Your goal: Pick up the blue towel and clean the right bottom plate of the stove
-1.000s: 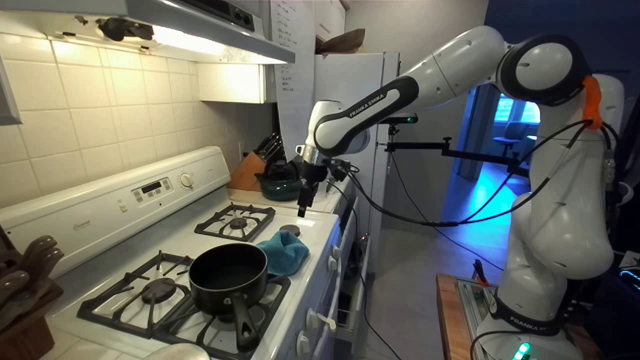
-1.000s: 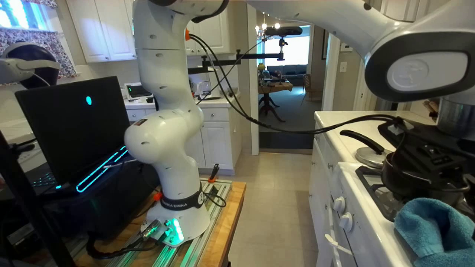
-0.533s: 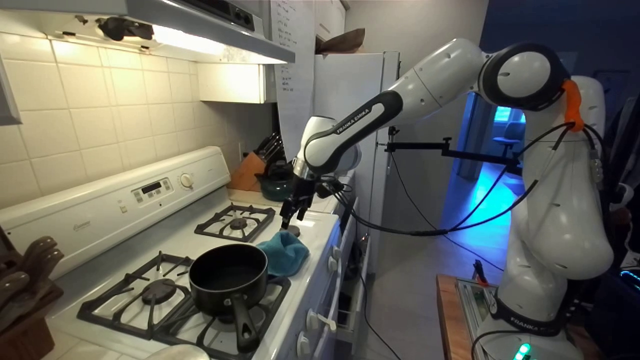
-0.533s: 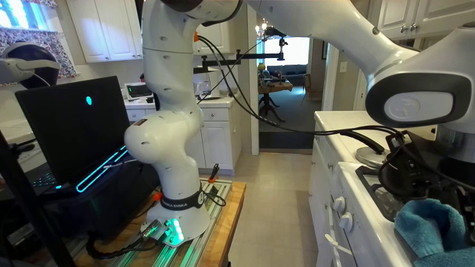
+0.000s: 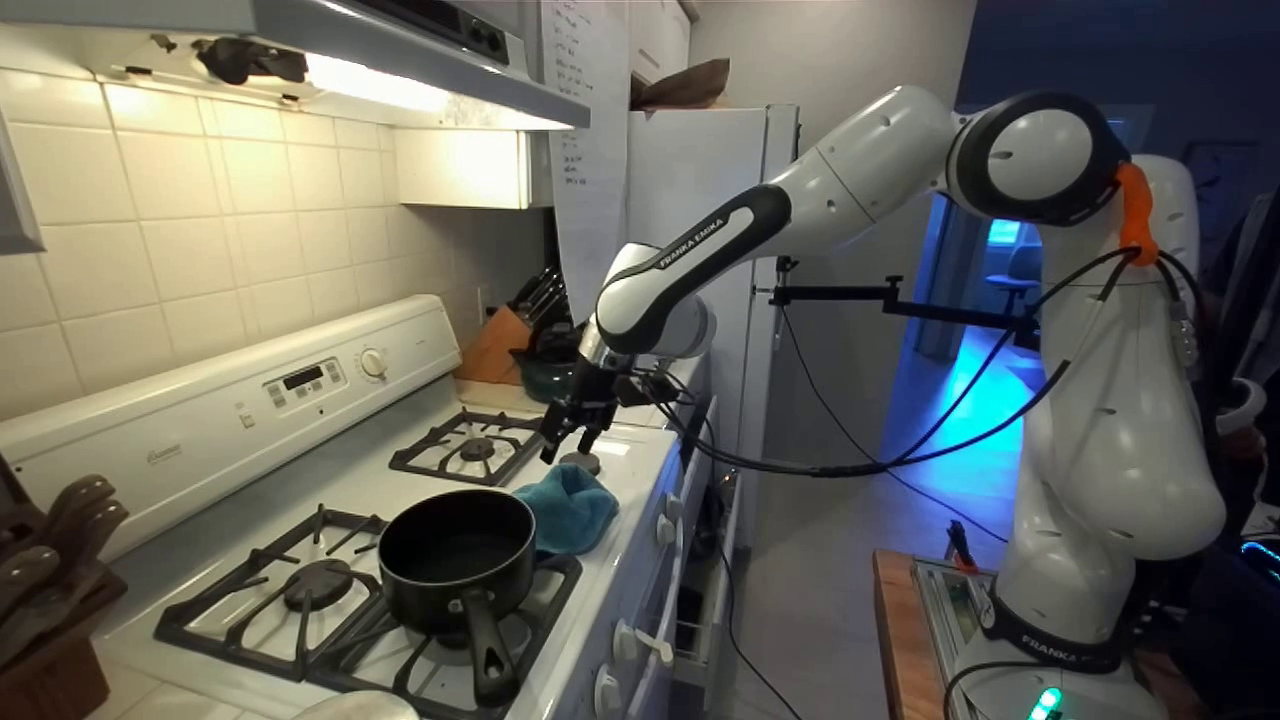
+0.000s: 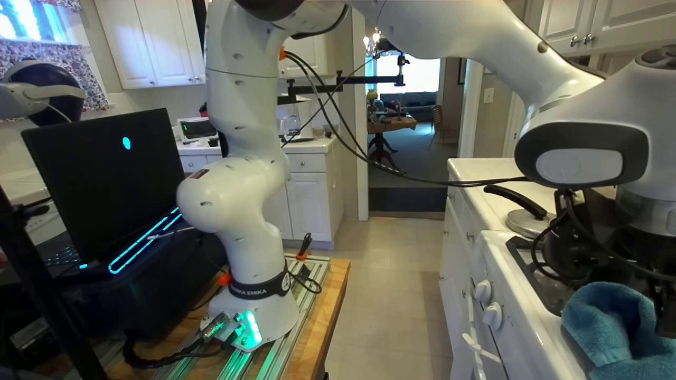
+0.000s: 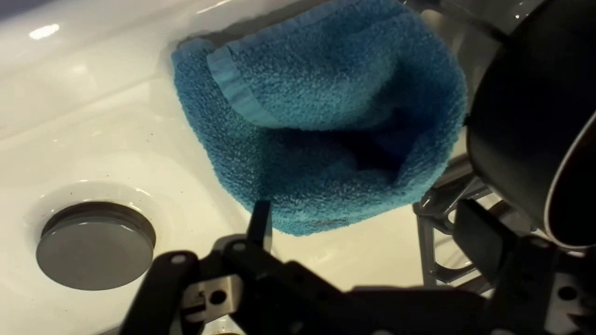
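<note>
I have the pincer (image 7: 370, 228) spread, its fingers (image 7: 260, 225) wide apart, above the white stove surface (image 7: 139, 158). The blue towel (image 7: 316, 107) lies folded over on that surface, below and ahead of the pincer; in the wrist view one finger overlaps its edge, but I cannot tell whether they touch. To that finger's side is a round burner cap (image 7: 95, 256). On the other finger's side, just beside the towel, a black saucepan (image 5: 420, 595) stands upright on a grate (image 7: 424, 246), its uncovered mouth dark inside. Past the saucepan from the pincer lies a lid (image 6: 520, 224). Behind the pincer, in an exterior view, I see a dark green kettle (image 5: 545, 376), its contents hidden from me, and a wooden knife block (image 5: 500, 345) holding dark-handled knives (image 5: 540, 292); a brown block (image 5: 55, 650) of handles (image 5: 80, 490) stands well apart from the pincer.

FRANKA EMIKA reads clearly on the arm (image 5: 845, 175) above the pincer, and part of the name shows round the base (image 5: 1095, 695). Script on the stove's back panel (image 5: 215, 420) is too small to read, as is the writing on a paper sheet (image 5: 595, 230) beyond the pincer. Far from the pincer, a laptop (image 6: 100, 190) shows a glowing cyan emblem (image 6: 126, 143).
</note>
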You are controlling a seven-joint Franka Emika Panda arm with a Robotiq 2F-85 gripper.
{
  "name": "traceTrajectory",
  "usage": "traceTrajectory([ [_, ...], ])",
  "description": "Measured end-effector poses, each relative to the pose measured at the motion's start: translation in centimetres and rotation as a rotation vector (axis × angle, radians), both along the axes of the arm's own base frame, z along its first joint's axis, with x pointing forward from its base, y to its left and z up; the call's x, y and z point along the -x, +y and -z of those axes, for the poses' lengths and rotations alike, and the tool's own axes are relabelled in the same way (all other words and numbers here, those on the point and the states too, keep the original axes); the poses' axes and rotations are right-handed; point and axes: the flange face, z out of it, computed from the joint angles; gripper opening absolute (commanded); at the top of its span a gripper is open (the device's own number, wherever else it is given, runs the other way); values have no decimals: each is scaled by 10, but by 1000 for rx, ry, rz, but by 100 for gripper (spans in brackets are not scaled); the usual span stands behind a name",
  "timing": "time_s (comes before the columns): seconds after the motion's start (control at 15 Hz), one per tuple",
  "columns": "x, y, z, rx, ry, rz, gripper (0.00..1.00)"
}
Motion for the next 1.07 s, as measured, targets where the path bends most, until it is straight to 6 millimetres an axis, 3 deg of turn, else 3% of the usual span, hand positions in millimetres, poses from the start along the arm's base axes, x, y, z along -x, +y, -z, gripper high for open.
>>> traceTrajectory([
  [0.4,0,-3,18,-25,27,29,98],
  [0.47,0,-4,22,-25,32,31,73],
  [0.53,0,-5,25,-26,38,33,73],
  [1.07,-1,1,53,-32,82,23,16],
])
